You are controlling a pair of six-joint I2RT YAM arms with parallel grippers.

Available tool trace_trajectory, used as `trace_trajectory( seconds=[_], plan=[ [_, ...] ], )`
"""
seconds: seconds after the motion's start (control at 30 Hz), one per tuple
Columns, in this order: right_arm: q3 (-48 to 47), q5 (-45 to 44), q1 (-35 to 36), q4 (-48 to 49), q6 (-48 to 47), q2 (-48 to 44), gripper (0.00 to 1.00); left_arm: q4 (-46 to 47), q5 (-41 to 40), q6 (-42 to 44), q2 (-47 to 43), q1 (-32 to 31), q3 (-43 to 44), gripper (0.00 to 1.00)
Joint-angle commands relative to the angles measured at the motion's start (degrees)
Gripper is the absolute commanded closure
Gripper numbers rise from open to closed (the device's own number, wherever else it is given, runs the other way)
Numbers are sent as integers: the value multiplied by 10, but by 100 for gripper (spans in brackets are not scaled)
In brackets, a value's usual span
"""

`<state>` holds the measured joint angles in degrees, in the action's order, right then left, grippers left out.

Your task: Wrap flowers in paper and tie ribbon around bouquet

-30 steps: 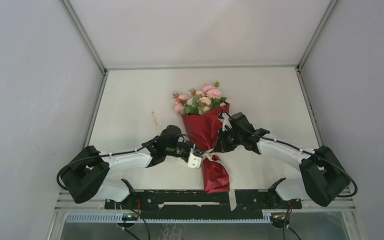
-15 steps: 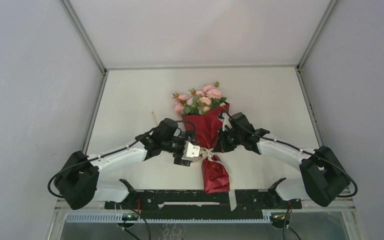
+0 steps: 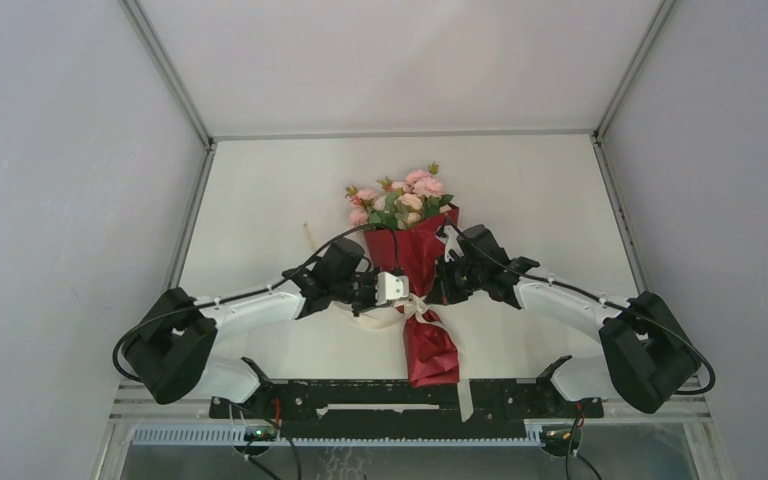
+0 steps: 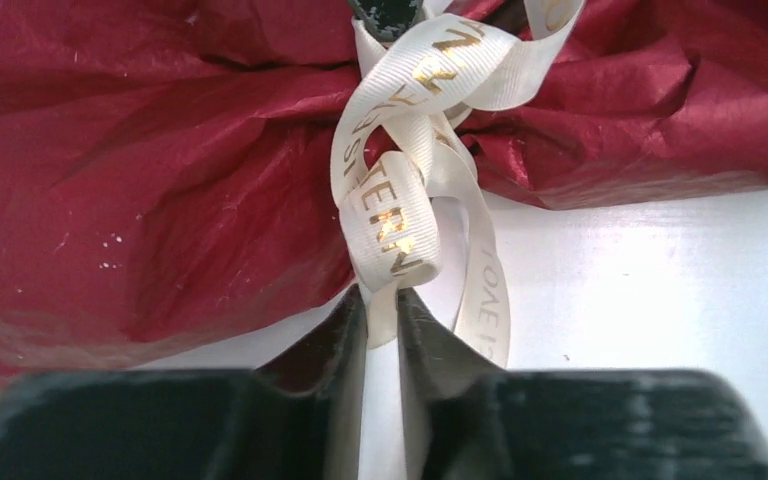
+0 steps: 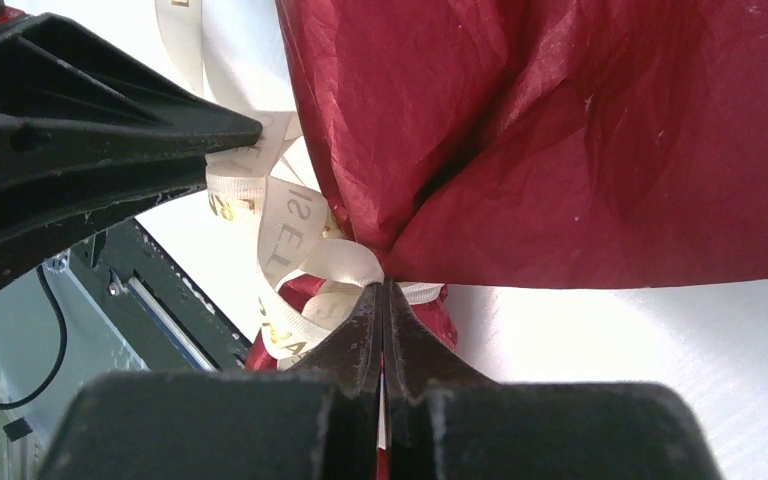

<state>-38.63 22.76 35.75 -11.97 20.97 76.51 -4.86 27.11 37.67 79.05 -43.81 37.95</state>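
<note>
The bouquet lies in the middle of the table, its pink flowers (image 3: pixel 400 200) at the far end and the dark red paper (image 3: pixel 415 255) narrowing toward me. The cream ribbon (image 3: pixel 418 310) with gold lettering is looped round the cone's waist. My left gripper (image 3: pixel 405 292) is at the left of the knot. In its wrist view the fingertips (image 4: pixel 382 305) pinch a strand of ribbon (image 4: pixel 390 210). My right gripper (image 3: pixel 438 292) is at the right of the knot, jaws (image 5: pixel 382 295) shut on the ribbon (image 5: pixel 280 230) under the paper (image 5: pixel 560 130).
A slack loop of ribbon (image 3: pixel 370 320) lies on the white table left of the cone, and a tail (image 3: pixel 465 395) hangs over the black front rail (image 3: pixel 340 395). The ribbon's other end (image 3: pixel 309 237) lies left of the bouquet. White walls enclose the table.
My left gripper let go, opened wide, moved down and slightly left beside the knot, and closed on a ribbon strand. The right arm and the bouquet have stayed put.
</note>
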Motion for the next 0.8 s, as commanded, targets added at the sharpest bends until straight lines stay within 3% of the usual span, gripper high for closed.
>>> trace_trajectory(
  seconds=[0.0,0.03,0.2,0.43,0.77],
  plan=[
    [-4,-8,-1,16,7,-21,100,29,-5,5,-1,-6,-5,91],
    [-3,-17,-3,9,8,-25,100,26,-12,9,-5,-6,-6,98],
    [38,-35,-41,-10,33,-52,100,-26,-45,79,-44,-4,7,100],
    [130,-40,-111,-21,69,-79,100,-84,-180,391,-47,7,-43,100],
    [204,-1,-242,-30,98,-155,100,-71,-164,452,-30,54,-77,100]
  ],
)
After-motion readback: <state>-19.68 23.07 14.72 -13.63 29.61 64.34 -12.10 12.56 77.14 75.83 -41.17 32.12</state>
